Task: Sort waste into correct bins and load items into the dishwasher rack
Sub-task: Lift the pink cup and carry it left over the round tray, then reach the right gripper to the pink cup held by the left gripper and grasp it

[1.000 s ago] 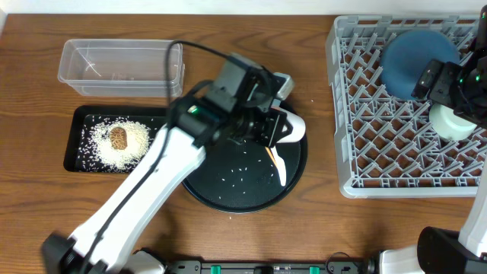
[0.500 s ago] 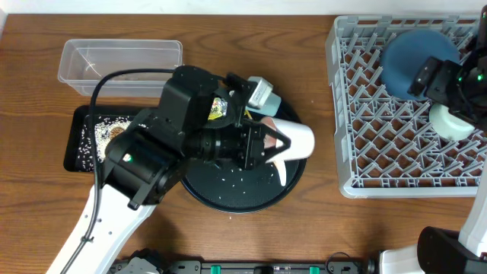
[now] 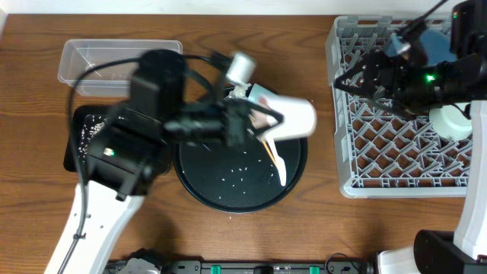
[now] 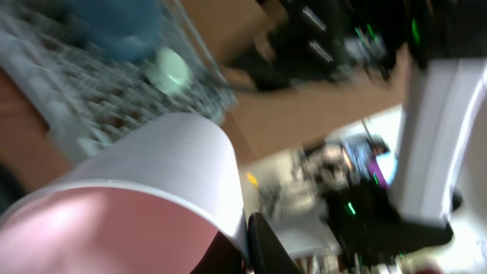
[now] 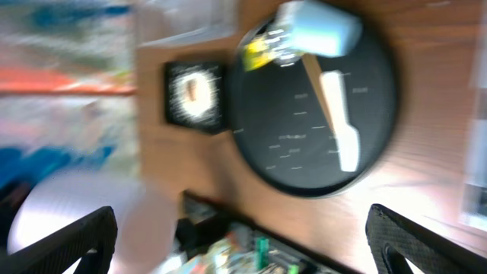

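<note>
- Filling the table's (image 3: 316,46) 3 o'clock side, the dishwasher rack (image 3: 358,160) lies under the right gripper (image 3: 346,80), jaws spread, empty.
- Round black tray's (image 3: 221,190) 1 o'clock edge lies under the white cup (image 3: 297,118), clamped at its rim by the left gripper (image 3: 268,122).

bowls (image 3: 450,122) x2, cups (image 3: 293,118) x2, spoon (image 3: 278,161) x1

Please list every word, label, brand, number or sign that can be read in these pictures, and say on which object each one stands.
No text can be read in any view.
The small yellow wrapper may carry print, but it is too blurred to tell.
The white cup, the grey rack and the clear tub show no marking.
</note>
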Robot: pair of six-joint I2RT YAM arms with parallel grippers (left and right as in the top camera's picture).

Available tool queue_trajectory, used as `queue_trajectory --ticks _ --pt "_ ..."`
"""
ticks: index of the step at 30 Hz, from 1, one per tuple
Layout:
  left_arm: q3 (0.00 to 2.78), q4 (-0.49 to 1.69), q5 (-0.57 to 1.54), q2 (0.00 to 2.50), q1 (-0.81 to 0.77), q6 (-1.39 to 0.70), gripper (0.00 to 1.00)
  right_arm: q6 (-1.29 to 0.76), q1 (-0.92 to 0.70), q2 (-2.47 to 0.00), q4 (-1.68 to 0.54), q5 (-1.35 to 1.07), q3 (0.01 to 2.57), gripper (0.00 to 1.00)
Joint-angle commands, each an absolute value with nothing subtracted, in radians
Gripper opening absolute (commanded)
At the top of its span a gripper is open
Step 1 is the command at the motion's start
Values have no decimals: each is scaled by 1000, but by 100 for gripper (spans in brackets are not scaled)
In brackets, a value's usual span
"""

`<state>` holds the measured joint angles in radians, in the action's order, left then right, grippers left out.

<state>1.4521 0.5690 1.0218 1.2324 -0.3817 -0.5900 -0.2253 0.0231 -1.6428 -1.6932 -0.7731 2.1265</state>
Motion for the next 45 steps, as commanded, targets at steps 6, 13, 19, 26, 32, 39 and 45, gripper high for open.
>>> queue_trajectory --ticks 6,13,19,26,32,39,45 --pt "1457 525 1178 1233 -110 -745 6 -196 54 -1641 -1627 -1227 2114 99" --pt "1457 319 1256 1234 -61 -1008 6 -291 40 -1641 -1506 -1344 1987 99" --pt "1441 316 1232 1235 -104 -1110 6 -291 52 -1641 -1371 -1438 1781 99" --pt "1355 316 1153 1235 -142 -1180 6 -286 64 -1641 -1188 -1557 1555 99" --pt "1220 249 1126 1237 -169 -1184 6 -271 106 -1641 -1155 -1557 1488 99" --pt "1123 -19 1105 1237 -235 -1290 6 -263 63 -1641 -1163 -1557 1483 99" --pt "1111 -111 1062 1271 -294 -1355 6 -284 44 -1641 -1169 -1557 1483 99"
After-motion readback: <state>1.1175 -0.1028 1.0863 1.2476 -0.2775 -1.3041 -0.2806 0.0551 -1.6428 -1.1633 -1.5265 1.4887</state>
